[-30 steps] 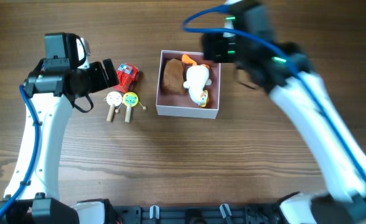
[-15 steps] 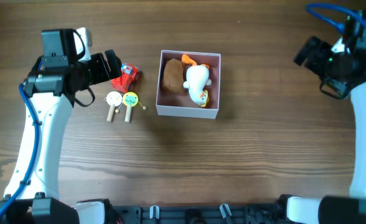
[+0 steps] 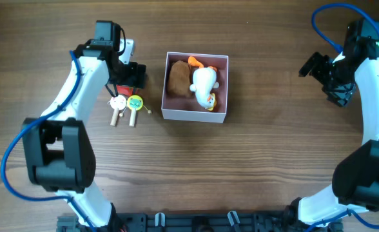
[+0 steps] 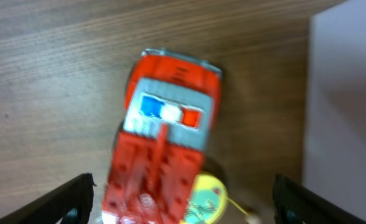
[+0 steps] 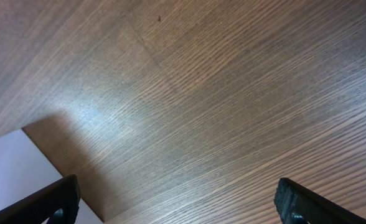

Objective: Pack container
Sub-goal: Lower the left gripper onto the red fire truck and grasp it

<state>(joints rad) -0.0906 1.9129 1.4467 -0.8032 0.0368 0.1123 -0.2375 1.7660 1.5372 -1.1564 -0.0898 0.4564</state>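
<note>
The container [image 3: 194, 116] is a square white box with a pink inside, at the table's middle. It holds a brown plush [image 3: 176, 78] and a white duck toy [image 3: 204, 84] with orange parts. My left gripper [image 3: 129, 75] is open just left of the container and hovers over a red toy fire truck [image 4: 164, 149]. The truck lies between its fingers [image 4: 183, 208] and is mostly hidden in the overhead view. The container's white wall [image 4: 348, 112] shows at the right of the left wrist view. My right gripper [image 3: 318, 72] is open and empty at the far right [image 5: 177, 208].
Two small stick toys lie below the truck, one with a white round head [image 3: 117, 102] and one with a yellow-green head [image 3: 135, 102]; the yellow one also shows in the left wrist view [image 4: 203, 200]. A white surface [image 5: 9, 171] fills the right wrist view's lower left corner.
My left gripper has swung right and now sits over the red truck. My right arm has pulled away from above the container to the far right.
</note>
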